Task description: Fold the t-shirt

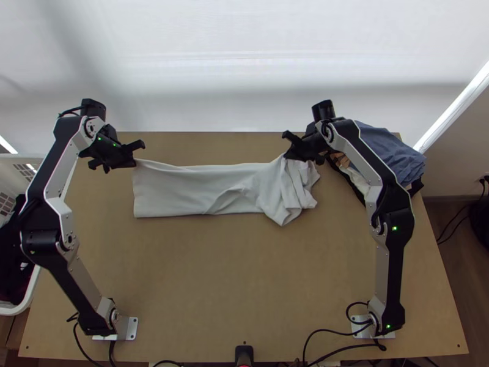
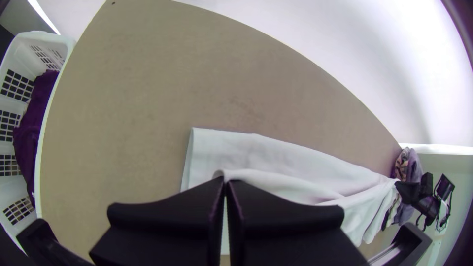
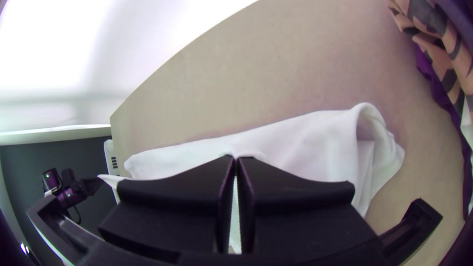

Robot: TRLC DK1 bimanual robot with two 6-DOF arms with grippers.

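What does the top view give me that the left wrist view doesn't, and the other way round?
Top view: the left arm's base and a small black object at the table's near edge.

Left wrist view: the left pincer's two fingers from close behind, shut flat together, with shirt rising to their tips.

Both: the white shirt in a long strip, the right pincer at its bunched end, the basket and the clothes pile.

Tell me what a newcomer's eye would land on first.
Likely the white cloth t-shirt, laid in a long band across the light wooden table and bunched at its right end. Next, the wide-fingered black left gripper, shut on the shirt's far left corner, and the matching right gripper, shut on the bunched end.
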